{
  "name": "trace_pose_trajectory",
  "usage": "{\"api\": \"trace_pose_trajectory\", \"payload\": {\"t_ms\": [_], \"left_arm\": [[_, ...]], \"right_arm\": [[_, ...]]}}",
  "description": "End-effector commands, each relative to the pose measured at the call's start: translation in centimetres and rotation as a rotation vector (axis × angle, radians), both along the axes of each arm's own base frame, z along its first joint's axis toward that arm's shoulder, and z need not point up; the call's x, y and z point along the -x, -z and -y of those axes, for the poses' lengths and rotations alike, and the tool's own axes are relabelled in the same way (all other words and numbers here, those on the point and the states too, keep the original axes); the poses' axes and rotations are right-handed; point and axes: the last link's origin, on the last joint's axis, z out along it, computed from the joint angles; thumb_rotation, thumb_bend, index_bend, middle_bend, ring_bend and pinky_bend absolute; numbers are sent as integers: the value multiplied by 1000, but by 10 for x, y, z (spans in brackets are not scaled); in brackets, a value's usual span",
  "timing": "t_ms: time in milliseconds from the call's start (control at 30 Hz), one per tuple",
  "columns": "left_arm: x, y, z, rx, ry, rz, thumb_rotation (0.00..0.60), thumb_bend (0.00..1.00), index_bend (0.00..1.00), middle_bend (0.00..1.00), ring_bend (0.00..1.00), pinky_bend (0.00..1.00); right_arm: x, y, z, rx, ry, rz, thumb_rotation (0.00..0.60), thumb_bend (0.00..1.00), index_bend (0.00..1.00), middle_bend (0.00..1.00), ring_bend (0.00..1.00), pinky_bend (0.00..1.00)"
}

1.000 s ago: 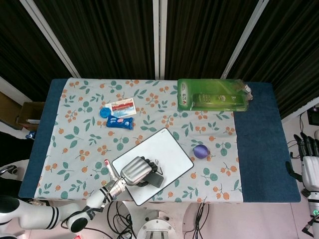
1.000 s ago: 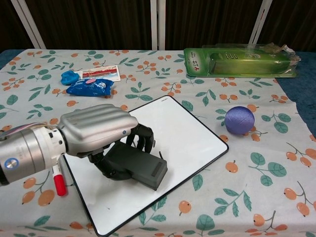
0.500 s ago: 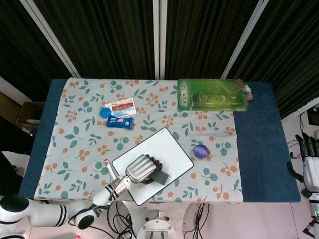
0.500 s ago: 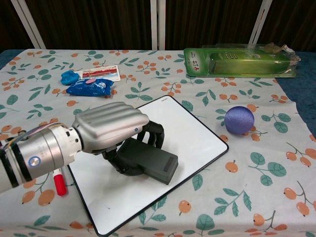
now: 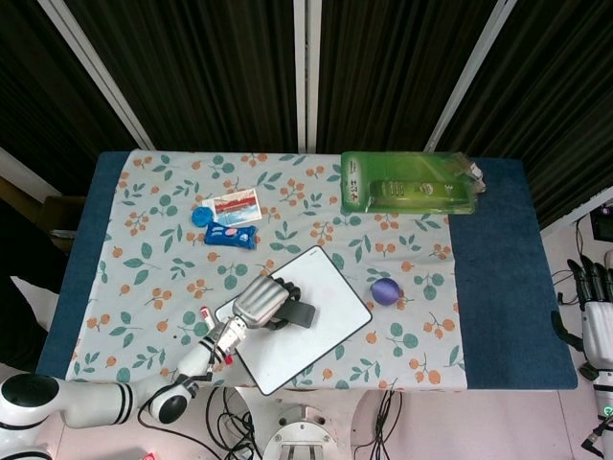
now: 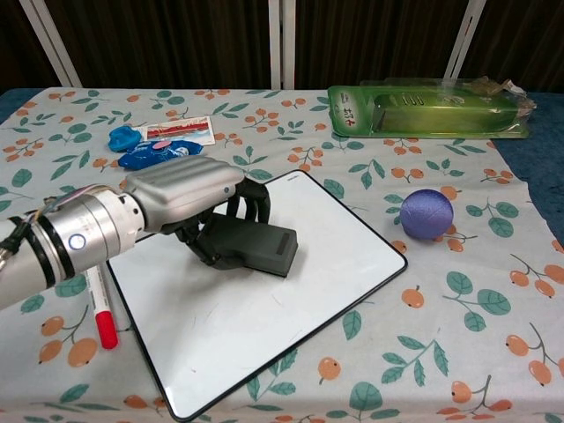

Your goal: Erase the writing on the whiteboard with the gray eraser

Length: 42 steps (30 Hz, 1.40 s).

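Observation:
My left hand grips the gray eraser and presses it flat on the whiteboard, near the board's far left part. The board lies tilted on the floral cloth and its surface looks white, with only faint marks near the middle. A red-capped marker lies just off the board's left edge. My right hand hangs beyond the table's right edge, fingers apart and holding nothing.
A purple ball sits right of the board. A green plastic package lies at the far right. Blue wrappers and a red-white packet lie at the far left.
My left hand has slid the eraser across the board, first toward the right, then back toward the far left. The right hand has not moved.

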Motion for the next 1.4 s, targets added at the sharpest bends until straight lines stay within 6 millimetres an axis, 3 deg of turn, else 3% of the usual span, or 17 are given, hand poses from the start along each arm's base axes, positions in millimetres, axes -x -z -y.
{"api": "trace_pose_trajectory", "payload": {"t_ms": [33, 333, 500, 1033, 1400], "left_arm": [[2, -4, -8, -26, -22, 9, 600, 309, 630, 641, 524, 580], [15, -10, -28, -78, -92, -3, 600, 317, 630, 642, 525, 580], [15, -17, -29, -86, -102, 25, 600, 321, 630, 642, 525, 580], [-7, 7, -6, -9, -29, 34, 600, 321, 634, 647, 529, 581], [-12, -1, 32, 62, 59, 19, 600, 323, 646, 659, 541, 589]], "right_arm": [[-1, 1, 0, -2, -1, -1, 600, 271, 0, 0, 0, 0], [-2, 2, 1, -5, -2, -5, 600, 271, 0, 0, 0, 0], [-2, 1, 0, -3, -1, -8, 600, 272, 0, 0, 0, 0], [-4, 5, -1, -18, -6, -10, 600, 273, 0, 0, 0, 0], [-5, 5, -2, -20, -11, -4, 600, 273, 0, 0, 0, 0]]}}
